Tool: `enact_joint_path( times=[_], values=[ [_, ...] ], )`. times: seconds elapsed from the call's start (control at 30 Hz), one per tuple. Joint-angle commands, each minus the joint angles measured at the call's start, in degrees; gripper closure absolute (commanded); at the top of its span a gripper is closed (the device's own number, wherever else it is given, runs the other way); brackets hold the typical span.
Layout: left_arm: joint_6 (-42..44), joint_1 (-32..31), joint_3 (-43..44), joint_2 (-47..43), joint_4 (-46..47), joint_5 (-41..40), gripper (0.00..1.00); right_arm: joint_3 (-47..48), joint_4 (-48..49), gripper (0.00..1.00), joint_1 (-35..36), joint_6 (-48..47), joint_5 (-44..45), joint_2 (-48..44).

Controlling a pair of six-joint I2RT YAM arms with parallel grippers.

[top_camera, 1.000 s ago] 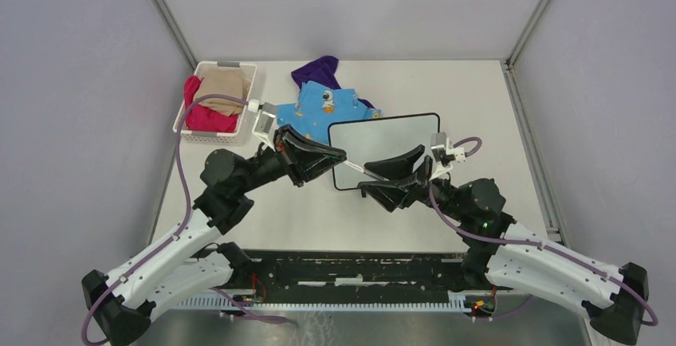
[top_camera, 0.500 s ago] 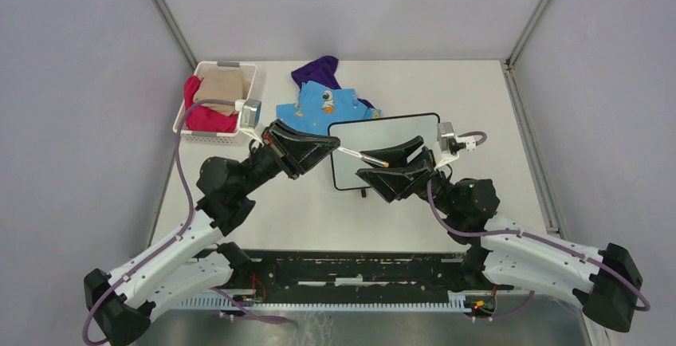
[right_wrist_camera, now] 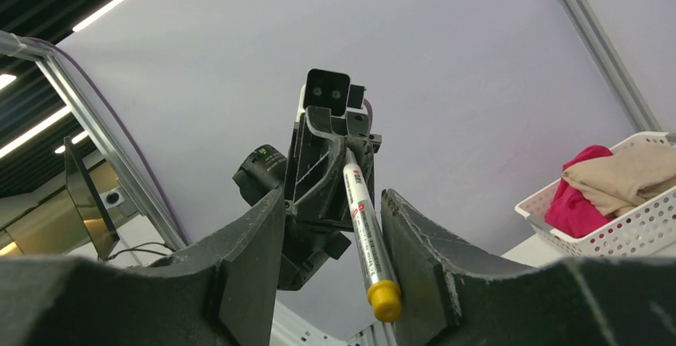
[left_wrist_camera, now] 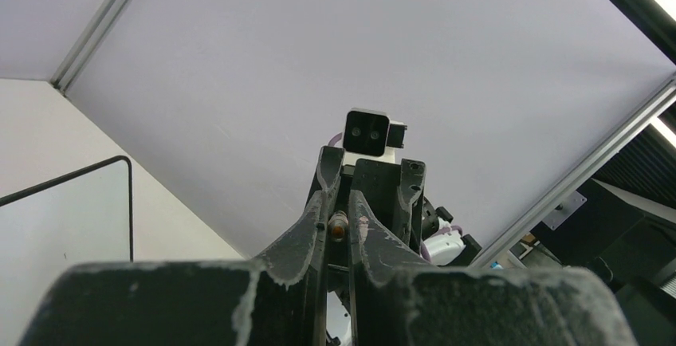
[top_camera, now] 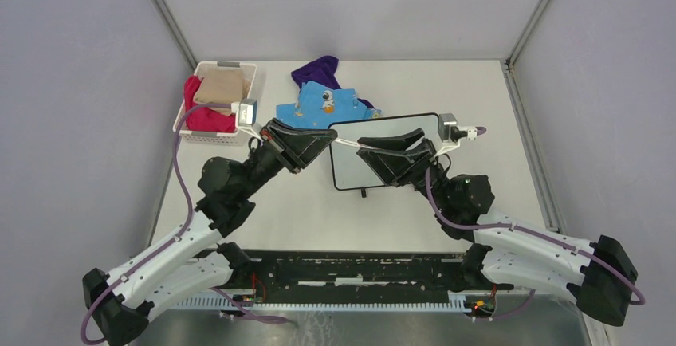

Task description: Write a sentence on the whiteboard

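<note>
Nearest: whiteboard (top_camera: pixel 351 172) flat on desk, mid-depth, slightly right of centre. Face blank as far as I see, sentence not started.

Above it: both arms have swung in and met tip to tip. My left pincer (top_camera: pixel 332 139) clamped on tail of marker (right_wrist_camera: pixel 363 218), now held level. My right pincer (right_wrist_camera: pixel 333 198) has slid over yellow cap (right_wrist_camera: pixel 386 300), fingers astride it and narrowing, no grip yet.

My read: uncapping or handover, so writing must wait.

Far-left corner: basket (top_camera: pixel 195 135) of clothes, unmoved.
</note>
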Motion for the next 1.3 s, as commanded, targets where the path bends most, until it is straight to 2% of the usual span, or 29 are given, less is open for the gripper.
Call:
enact_joint_path(
  times=[0.0,0.13,0.33,0.47,0.73,0.93,1.17,1.27],
  values=[
    [0.9,-0.4,1.5,-1.0,-0.8,-2.4,0.98,3.6,3.8,0.5,-0.2,2.5,0.9,0.7],
    [1.5,-0.6,1.9,-1.1,-3.1,-3.6,0.98,4.2,3.4,0.58,-0.2,3.2,0.6,1.6],
    [1.7,-0.6,2.4,-1.1,-4.2,-3.7,0.98,4.8,1.9,0.62,-0.2,3.1,0.3,1.8],
    [1.5,-0.6,3.0,-0.5,-4.5,-2.8,0.98,5.0,1.4,0.69,-0.4,3.2,-0.5,1.9],
    [1.2,-0.6,4.3,0.6,-5.2,-1.1,0.98,6.0,-1.5,0.67,-1.2,3.0,-2.5,1.4],
    [1.1,-0.7,4.6,1.2,-5.3,-0.5,0.98,5.9,-1.8,0.75,-1.7,3.1,-3.3,1.1],
    [0.9,-0.7,4.5,1.5,-5.3,-0.2,0.98,5.3,-0.9,0.68,-2.2,3.3,-2.9,0.7],
    [0.9,-0.6,4.3,1.6,-5.3,-0.3,0.98,5.0,-0.2,0.69,-2.2,3.7,-2.6,0.6]
  ],
)
